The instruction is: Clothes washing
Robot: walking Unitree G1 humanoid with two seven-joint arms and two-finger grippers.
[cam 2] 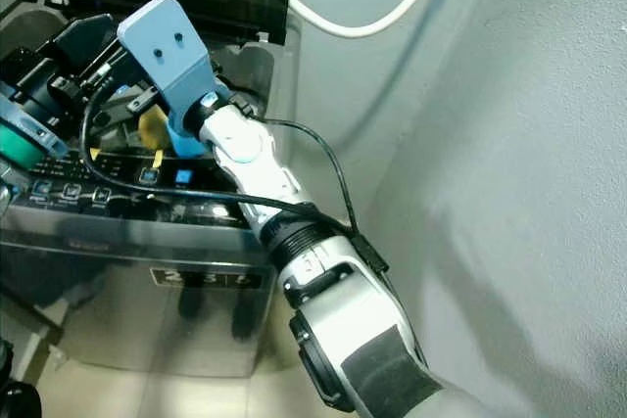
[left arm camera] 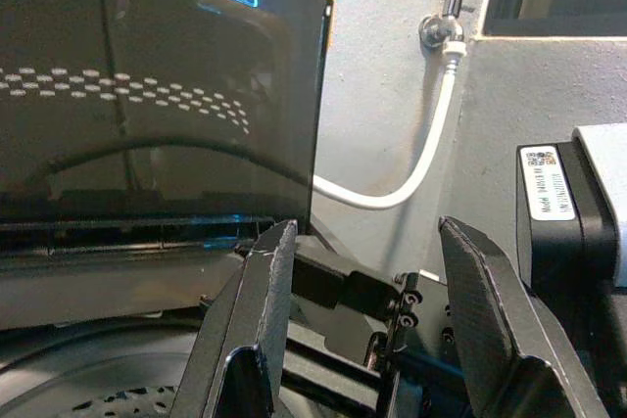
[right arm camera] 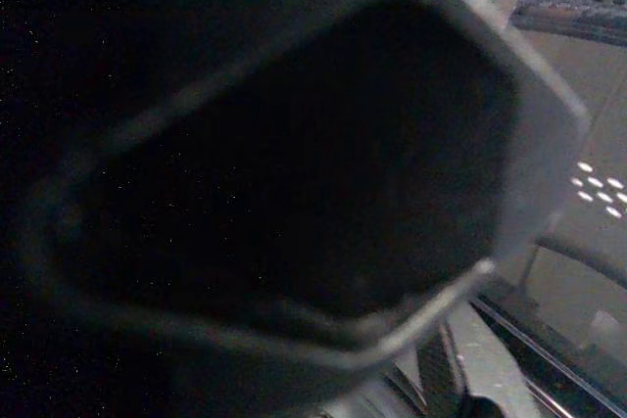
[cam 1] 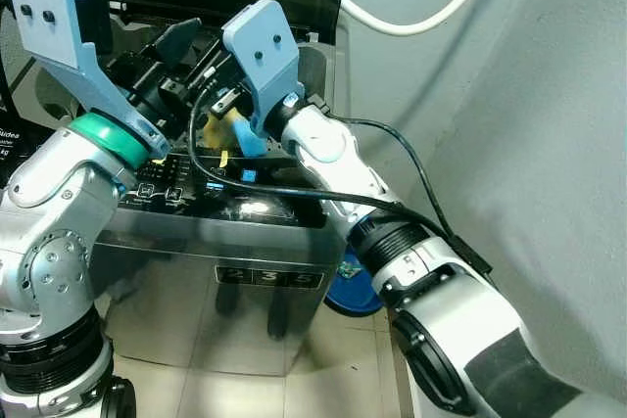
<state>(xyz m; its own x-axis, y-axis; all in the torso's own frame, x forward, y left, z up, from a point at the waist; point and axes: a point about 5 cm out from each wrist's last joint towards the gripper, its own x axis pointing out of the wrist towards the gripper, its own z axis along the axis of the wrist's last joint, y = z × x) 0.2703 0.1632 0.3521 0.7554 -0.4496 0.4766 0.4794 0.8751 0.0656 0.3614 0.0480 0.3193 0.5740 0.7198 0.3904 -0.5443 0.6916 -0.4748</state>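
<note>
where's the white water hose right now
The white hose hangs from the tap on the grey wall behind the washing machine, curving down past the right edge of its raised dark lid, on the robot's right.

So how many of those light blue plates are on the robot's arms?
2. One light blue plate sits on the left arm, above the green ring; the other tops the right arm's wrist over the washing machine. More may be hidden.

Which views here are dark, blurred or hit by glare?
Right wrist view: mostly dark, a blurred close shape blocks it. Left wrist view: sharp, with reflections on the raised lid. Eye views: clear, a bright glare spot on the washing machine front edge.
</note>
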